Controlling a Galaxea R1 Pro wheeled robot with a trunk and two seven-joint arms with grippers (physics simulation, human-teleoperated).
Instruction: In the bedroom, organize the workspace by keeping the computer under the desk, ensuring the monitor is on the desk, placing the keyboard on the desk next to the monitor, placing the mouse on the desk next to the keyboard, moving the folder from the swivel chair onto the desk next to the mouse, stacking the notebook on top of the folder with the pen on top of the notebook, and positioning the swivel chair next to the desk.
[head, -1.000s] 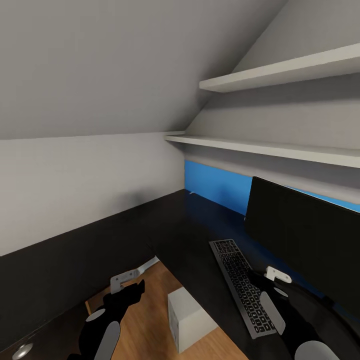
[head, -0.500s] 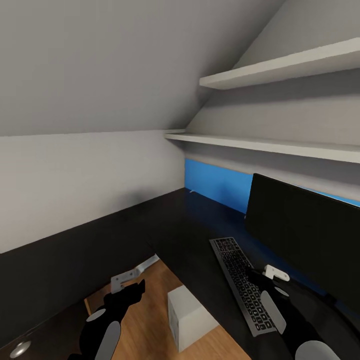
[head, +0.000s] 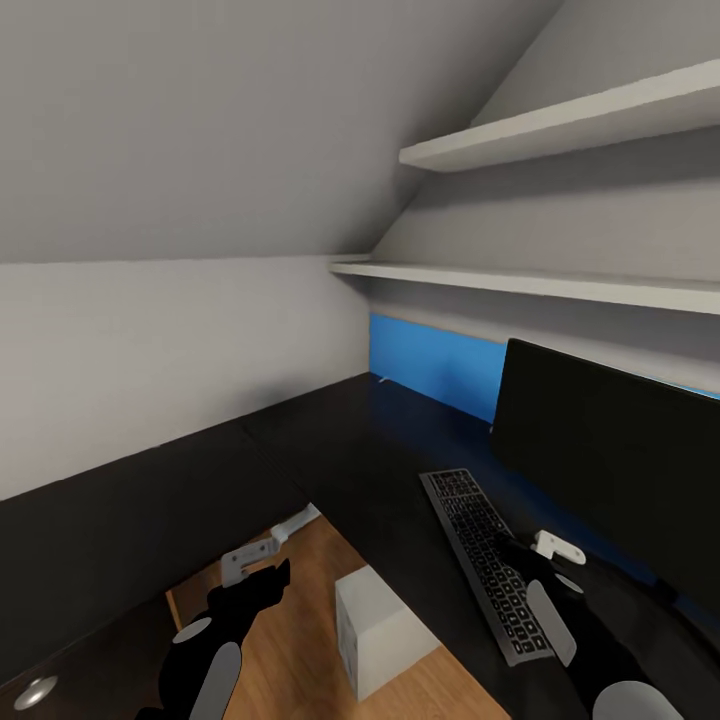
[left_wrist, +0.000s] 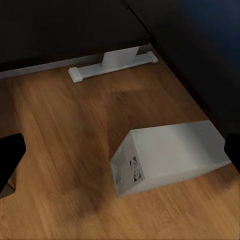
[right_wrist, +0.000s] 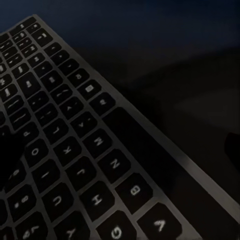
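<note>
On the dark desk (head: 375, 450) a black monitor (head: 610, 450) stands at the right, in front of a blue wall panel. A dark keyboard (head: 485, 555) lies beside its base and appears close up as lit keys (right_wrist: 75, 135) in the right wrist view. The white computer (head: 380, 625) rests on the wooden floor at the desk's edge, and its box (left_wrist: 170, 157) lies to the right of the left fingers. My left gripper (head: 262, 583) hangs open above the floor, left of the computer. My right gripper (head: 515, 560) hovers open just over the keyboard's right edge.
A white desk foot (head: 290, 525) lies on the wooden floor (left_wrist: 60, 130) under the desk. Two white shelves (head: 560, 130) run along the right wall under a sloping ceiling. A low dark surface (head: 90, 560) lines the left wall.
The whole head view has shifted a little, so the shelves, monitor and keyboard sit slightly higher in the picture; the camera moved. Both arms keep their places in it.
</note>
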